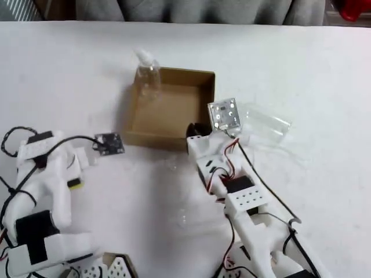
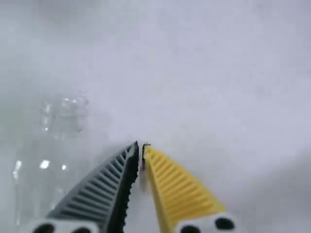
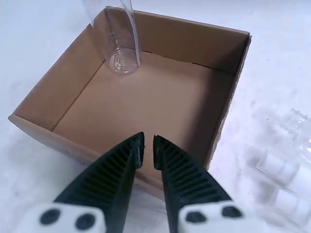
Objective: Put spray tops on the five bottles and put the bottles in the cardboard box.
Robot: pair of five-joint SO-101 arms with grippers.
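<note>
— What lies around your white table (image 1: 301,58)?
— Past its far edge you have grey fabric (image 1: 203,10) hanging in folds, and a red thing (image 1: 355,8) beyond the far right corner.
— And the light?
— Even; you get only soft shadows.

Matt cardboard box (image 3: 194,44), glossy clear plastic bottle (image 3: 118,41).

The cardboard box (image 3: 194,41) is plain brown, the counter (image 1: 301,58) white, and the bottle (image 3: 119,43) clear. The left tool (image 2: 141,148) is ribbed grey and yellow, the right tool (image 3: 148,141) ribbed black.
</note>
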